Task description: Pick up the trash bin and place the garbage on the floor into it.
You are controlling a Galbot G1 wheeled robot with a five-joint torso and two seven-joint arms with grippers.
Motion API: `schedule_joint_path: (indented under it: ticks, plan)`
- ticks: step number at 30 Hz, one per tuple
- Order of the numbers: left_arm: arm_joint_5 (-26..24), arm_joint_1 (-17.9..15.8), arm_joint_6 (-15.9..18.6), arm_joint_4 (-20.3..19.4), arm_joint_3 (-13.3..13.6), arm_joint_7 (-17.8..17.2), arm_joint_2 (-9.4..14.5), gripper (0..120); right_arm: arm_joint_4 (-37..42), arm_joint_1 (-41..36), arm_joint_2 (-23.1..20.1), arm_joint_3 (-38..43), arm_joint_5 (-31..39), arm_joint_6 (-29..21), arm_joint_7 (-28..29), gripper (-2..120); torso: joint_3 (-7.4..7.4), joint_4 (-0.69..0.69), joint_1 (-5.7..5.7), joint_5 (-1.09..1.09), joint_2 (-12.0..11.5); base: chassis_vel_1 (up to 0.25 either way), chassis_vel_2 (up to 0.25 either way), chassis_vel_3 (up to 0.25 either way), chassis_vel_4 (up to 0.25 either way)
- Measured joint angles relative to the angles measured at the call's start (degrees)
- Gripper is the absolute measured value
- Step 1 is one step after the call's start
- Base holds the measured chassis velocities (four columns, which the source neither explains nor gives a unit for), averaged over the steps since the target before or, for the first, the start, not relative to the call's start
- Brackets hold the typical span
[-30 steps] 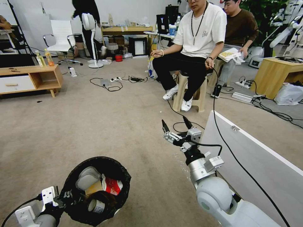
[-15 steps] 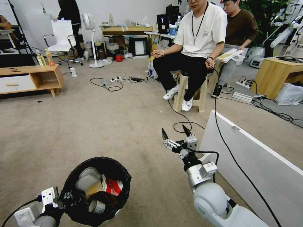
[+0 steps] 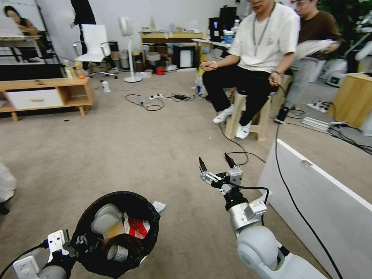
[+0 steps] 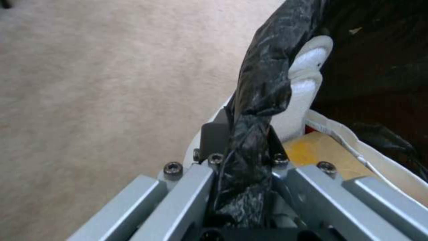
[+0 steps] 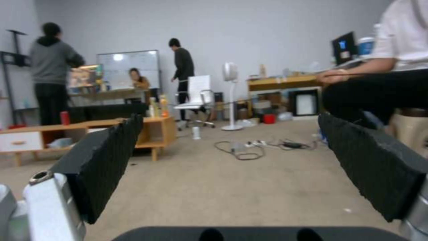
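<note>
The trash bin (image 3: 121, 195), white with a crinkly black bag, hangs low at my left with my left gripper (image 3: 79, 246) shut on its rim. Inside lie a red-and-white packet (image 3: 136, 228), brown paper (image 3: 113, 232) and pale crumpled pieces (image 3: 102, 219). In the left wrist view the left gripper (image 4: 243, 134) pinches the bagged rim (image 4: 263, 83). A crumpled white tissue (image 3: 159, 206) lies on the carpet floor (image 3: 135, 155) just beyond the bin. My right gripper (image 3: 215, 162) is held out open and empty; its dark pads (image 5: 102, 157) stand wide apart over bare carpet.
A white panel (image 3: 317, 201) lies at my right with a black cable (image 3: 286, 186) across it. A person sits on a stool (image 3: 250, 120) ahead right. A low wooden cabinet (image 3: 46, 93) stands far left and loose cables (image 3: 151, 102) lie beyond. A white object (image 3: 6, 186) shows at the left edge.
The whole head view has shifted right, so the camera turned left; the tissue beside the bin has come into sight. The right arm came down a little. The bin stays held.
</note>
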Motion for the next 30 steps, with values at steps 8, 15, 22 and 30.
schedule_joint_path:
  ticks: [8,15,22,30]
  plan:
    - [-0.47,0.01,0.01,-0.25,-0.51,-0.16,-0.18,2,1.14,-1.61,-0.22,1.20,-0.99,-0.20,0.00,100,0.00,-0.01,0.00,0.00,0.00,0.108,0.114,0.111,0.113]
    - [0.12,0.33,-0.06,-0.58,-0.98,-0.19,-0.29,2,2.56,-3.60,0.25,4.35,-3.26,-0.89,0.51,100,0.00,-0.01,0.00,0.00,0.00,0.127,0.120,0.117,0.121]
    - [0.26,0.32,-0.26,-0.58,-1.15,-0.11,-0.50,2,4.46,-6.42,0.38,7.58,-7.64,-3.26,1.86,100,0.00,-0.01,0.00,0.00,-0.01,0.126,0.125,0.122,0.133]
    - [1.16,0.18,-0.53,-0.37,-1.18,0.09,-0.66,2,6.49,-11.38,0.79,12.50,-13.53,-5.26,3.69,100,0.01,-0.01,0.00,0.00,-0.01,0.125,0.127,0.122,0.129]
